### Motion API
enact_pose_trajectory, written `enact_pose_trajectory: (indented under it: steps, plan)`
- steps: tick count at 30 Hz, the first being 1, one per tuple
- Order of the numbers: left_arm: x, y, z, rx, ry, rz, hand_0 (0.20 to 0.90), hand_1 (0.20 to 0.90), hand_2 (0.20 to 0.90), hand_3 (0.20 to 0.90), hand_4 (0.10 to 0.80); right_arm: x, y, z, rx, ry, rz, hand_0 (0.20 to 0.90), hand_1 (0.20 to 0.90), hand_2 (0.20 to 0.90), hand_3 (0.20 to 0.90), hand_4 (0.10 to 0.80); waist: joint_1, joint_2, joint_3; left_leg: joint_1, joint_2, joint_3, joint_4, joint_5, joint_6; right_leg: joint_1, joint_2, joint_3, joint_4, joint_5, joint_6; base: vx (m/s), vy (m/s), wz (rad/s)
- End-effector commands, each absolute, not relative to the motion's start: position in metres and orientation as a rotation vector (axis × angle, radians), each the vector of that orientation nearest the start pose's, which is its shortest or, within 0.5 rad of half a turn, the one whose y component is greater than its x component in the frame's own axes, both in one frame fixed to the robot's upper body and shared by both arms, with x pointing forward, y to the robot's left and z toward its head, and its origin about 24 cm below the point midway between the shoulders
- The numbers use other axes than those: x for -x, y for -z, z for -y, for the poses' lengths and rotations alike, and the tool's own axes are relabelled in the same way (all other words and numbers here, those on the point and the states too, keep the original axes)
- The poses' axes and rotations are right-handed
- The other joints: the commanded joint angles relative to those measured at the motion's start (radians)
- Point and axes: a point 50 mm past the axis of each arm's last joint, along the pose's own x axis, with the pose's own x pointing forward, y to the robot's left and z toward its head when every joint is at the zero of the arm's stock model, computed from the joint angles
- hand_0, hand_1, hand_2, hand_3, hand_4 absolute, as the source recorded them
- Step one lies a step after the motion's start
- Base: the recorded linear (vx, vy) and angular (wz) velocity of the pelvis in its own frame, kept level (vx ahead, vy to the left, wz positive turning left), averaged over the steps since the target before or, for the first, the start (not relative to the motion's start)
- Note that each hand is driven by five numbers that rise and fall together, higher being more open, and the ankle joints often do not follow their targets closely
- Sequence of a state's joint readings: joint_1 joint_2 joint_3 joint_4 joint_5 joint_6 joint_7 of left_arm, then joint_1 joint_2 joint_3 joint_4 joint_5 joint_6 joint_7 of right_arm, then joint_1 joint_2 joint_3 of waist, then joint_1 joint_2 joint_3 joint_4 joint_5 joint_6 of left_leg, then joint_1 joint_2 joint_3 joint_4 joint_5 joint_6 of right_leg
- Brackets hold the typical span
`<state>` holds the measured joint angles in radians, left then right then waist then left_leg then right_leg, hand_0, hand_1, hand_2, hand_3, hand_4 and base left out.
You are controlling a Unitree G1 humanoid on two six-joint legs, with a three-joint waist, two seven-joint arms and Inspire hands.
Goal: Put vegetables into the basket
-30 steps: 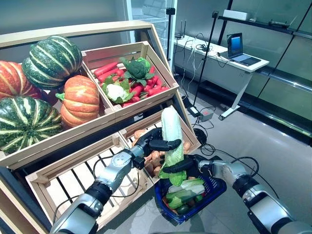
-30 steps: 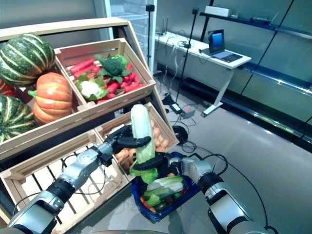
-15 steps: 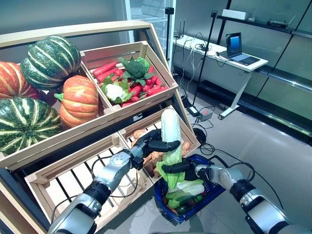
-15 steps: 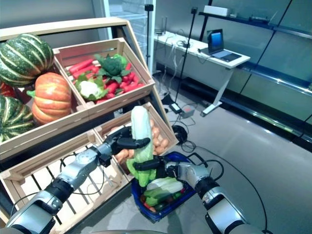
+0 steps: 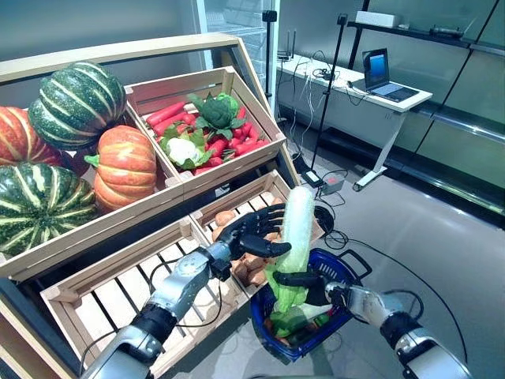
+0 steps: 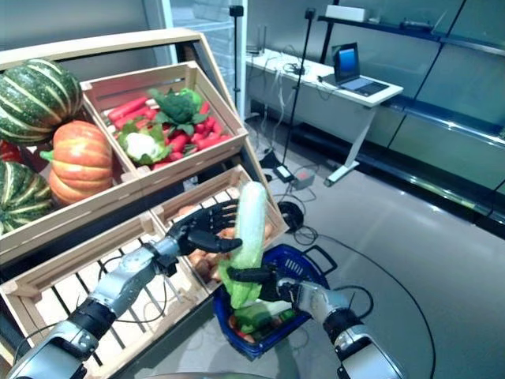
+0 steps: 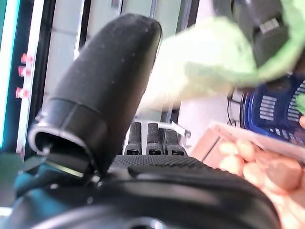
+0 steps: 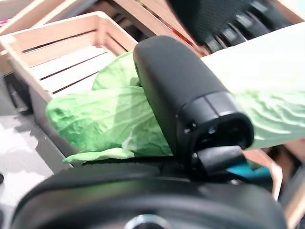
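Note:
A long white-and-green cabbage (image 5: 298, 225) stands tilted above the blue basket (image 5: 337, 258) on the floor. My right hand (image 5: 312, 280) is shut on its leafy lower end; in the right wrist view my thumb (image 8: 181, 95) lies across the green leaves (image 8: 105, 114). My left hand (image 5: 248, 233) is beside the cabbage's white stalk with its fingers spread straight and its thumb near the stalk. In the left wrist view the thumb (image 7: 109, 90) stands apart from the pale cabbage (image 7: 200, 67). Green and white leafy vegetables (image 5: 296, 324) lie in the basket.
The wooden stand (image 5: 118, 237) with its crates rises to the left, and its lower right crate (image 5: 237, 213) is right behind the basket. A desk with a laptop (image 5: 379, 75) stands at the back right. Cables and a power strip (image 5: 331, 185) lie on the floor beyond.
My left hand has opened and let go of the cabbage's stalk. My right hand now holds the cabbage alone, and it has leaned right over the basket.

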<state>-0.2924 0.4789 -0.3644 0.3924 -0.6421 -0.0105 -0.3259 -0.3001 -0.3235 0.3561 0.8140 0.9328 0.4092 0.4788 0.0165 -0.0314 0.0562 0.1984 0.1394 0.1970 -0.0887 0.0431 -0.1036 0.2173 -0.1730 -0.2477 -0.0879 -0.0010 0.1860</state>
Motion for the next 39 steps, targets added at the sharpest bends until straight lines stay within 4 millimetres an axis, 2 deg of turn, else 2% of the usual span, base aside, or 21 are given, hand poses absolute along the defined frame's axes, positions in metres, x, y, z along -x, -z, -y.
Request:
enact_pose_trajectory:
  steps: [1, 3, 5, 8, 12, 17, 19, 22, 24, 26, 31, 35, 36, 39]
  plan:
    - [-0.317, -0.084, -0.202, 0.090, 0.382, 0.089, 0.900, 0.900, 0.900, 0.900, 0.800, -0.275, 0.045, 0.188, -0.769, -0.312, -0.621, 0.300, 0.300, 0.300, 0.300, 0.400, 0.016, 0.018, -0.019, -0.022, 0.007, -0.013, 0.001, -0.027, 0.008, -0.029, -0.014, -0.006, 0.001, 0.061, -0.053, 0.000, 0.000, 0.00]
    - [-0.317, -0.084, -0.210, 0.088, 0.347, 0.094, 0.900, 0.900, 0.900, 0.900, 0.800, -0.271, 0.050, 0.197, -0.783, -0.252, -0.621, 0.300, 0.300, 0.300, 0.300, 0.400, 0.016, 0.020, -0.016, -0.022, 0.007, -0.013, 0.001, -0.027, 0.007, -0.029, -0.014, -0.006, 0.001, 0.060, -0.054, 0.000, 0.000, 0.00]
    - [-0.318, -0.085, -0.223, 0.092, 0.270, 0.103, 0.900, 0.900, 0.900, 0.900, 0.800, -0.262, 0.060, 0.217, -0.795, -0.152, -0.627, 0.300, 0.300, 0.300, 0.300, 0.400, 0.014, 0.025, -0.009, -0.022, 0.006, -0.016, 0.001, -0.029, 0.006, -0.030, -0.013, -0.006, 0.001, 0.057, -0.055, 0.000, 0.000, 0.00]
    - [-0.319, -0.086, -0.229, 0.085, 0.235, 0.108, 0.900, 0.900, 0.900, 0.900, 0.800, -0.255, 0.066, 0.228, -0.799, -0.074, -0.641, 0.300, 0.300, 0.300, 0.300, 0.400, 0.014, 0.028, -0.006, -0.022, 0.005, -0.018, 0.001, -0.031, 0.005, -0.028, -0.012, -0.007, 0.001, 0.054, -0.055, 0.000, 0.000, 0.00]
    - [-0.319, -0.083, -0.229, 0.075, 0.211, 0.104, 0.900, 0.900, 0.900, 0.900, 0.800, -0.249, 0.073, 0.244, -0.837, 0.078, -0.628, 0.300, 0.300, 0.300, 0.300, 0.400, 0.017, 0.030, -0.001, -0.011, 0.003, -0.019, 0.001, -0.035, 0.008, -0.017, -0.011, -0.006, 0.001, 0.050, -0.058, 0.036, -0.009, 0.00]
    - [-0.317, -0.077, -0.222, 0.089, 0.200, 0.093, 0.900, 0.900, 0.900, 0.900, 0.800, -0.250, 0.074, 0.247, -0.838, 0.165, -0.608, 0.300, 0.300, 0.300, 0.300, 0.400, 0.025, 0.037, 0.046, -0.015, 0.004, -0.016, 0.047, -0.030, 0.006, -0.036, -0.014, -0.001, 0.078, 0.021, -0.073, -0.007, -0.024, 0.00]
    - [-0.321, -0.083, -0.218, 0.098, 0.209, 0.121, 0.900, 0.900, 0.900, 0.900, 0.800, -0.265, 0.064, 0.245, -0.846, 0.163, -0.567, 0.300, 0.300, 0.300, 0.300, 0.400, 0.030, 0.041, 0.090, -0.080, 0.005, -0.035, 0.133, -0.048, 0.001, -0.092, -0.024, 0.002, 0.160, -0.006, -0.082, -0.292, -0.040, -0.08]
    - [-0.336, -0.105, -0.211, 0.108, 0.196, 0.207, 0.900, 0.900, 0.900, 0.900, 0.800, -0.308, 0.027, 0.238, -0.851, 0.125, -0.456, 0.300, 0.300, 0.300, 0.300, 0.400, 0.026, 0.044, 0.210, -0.242, 0.020, -0.055, 0.337, -0.104, -0.010, -0.242, -0.058, 0.018, 0.327, -0.049, -0.096, -0.449, -0.028, -0.09]
    - [-0.341, -0.113, -0.205, 0.117, 0.201, 0.239, 0.900, 0.900, 0.900, 0.900, 0.800, -0.321, 0.014, 0.236, -0.837, 0.101, -0.432, 0.300, 0.300, 0.300, 0.300, 0.400, 0.021, 0.041, 0.260, -0.321, 0.028, -0.061, 0.437, -0.138, -0.010, -0.314, -0.078, 0.028, 0.409, -0.069, -0.102, -0.301, 0.011, -0.02]
    - [-0.344, -0.120, -0.198, 0.136, 0.213, 0.267, 0.900, 0.900, 0.900, 0.900, 0.800, -0.327, 0.005, 0.240, -0.813, 0.102, -0.416, 0.300, 0.300, 0.300, 0.300, 0.400, 0.022, 0.045, 0.296, -0.392, 0.032, -0.070, 0.518, -0.167, -0.006, -0.380, -0.098, 0.032, 0.489, -0.087, -0.103, -0.267, 0.046, 0.03]
    - [-0.349, -0.138, -0.186, 0.202, 0.241, 0.347, 0.900, 0.900, 0.900, 0.900, 0.800, -0.340, -0.020, 0.263, -0.808, 0.123, -0.328, 0.300, 0.300, 0.300, 0.300, 0.400, 0.034, 0.060, 0.375, -0.559, 0.025, -0.082, 0.726, -0.261, 0.026, -0.566, -0.151, 0.040, 0.743, -0.162, -0.108, -0.222, 0.049, 0.01]
    - [-0.349, -0.144, -0.181, 0.203, 0.273, 0.381, 0.900, 0.900, 0.900, 0.900, 0.800, -0.350, -0.043, 0.274, -0.802, 0.135, -0.285, 0.300, 0.300, 0.300, 0.300, 0.400, 0.034, 0.071, 0.404, -0.678, 0.030, -0.096, 0.877, -0.328, 0.031, -0.699, -0.187, 0.063, 0.902, -0.218, -0.112, -0.113, 0.024, 0.26]
    - [-0.347, -0.149, -0.179, 0.216, 0.308, 0.411, 0.900, 0.900, 0.900, 0.900, 0.800, -0.353, -0.054, 0.281, -0.792, 0.133, -0.254, 0.300, 0.300, 0.300, 0.300, 0.400, 0.035, 0.080, 0.419, -0.716, 0.034, -0.109, 0.956, -0.385, 0.026, -0.746, -0.196, 0.082, 0.976, -0.263, -0.107, -0.036, 0.000, 0.13]
    - [-0.345, -0.152, -0.178, 0.262, 0.339, 0.436, 0.900, 0.900, 0.900, 0.900, 0.800, -0.356, -0.064, 0.288, -0.797, 0.141, -0.210, 0.300, 0.300, 0.300, 0.300, 0.400, 0.037, 0.090, 0.425, -0.770, 0.032, -0.120, 1.025, -0.417, 0.031, -0.810, -0.204, 0.103, 1.042, -0.287, -0.112, -0.049, -0.017, 0.11]
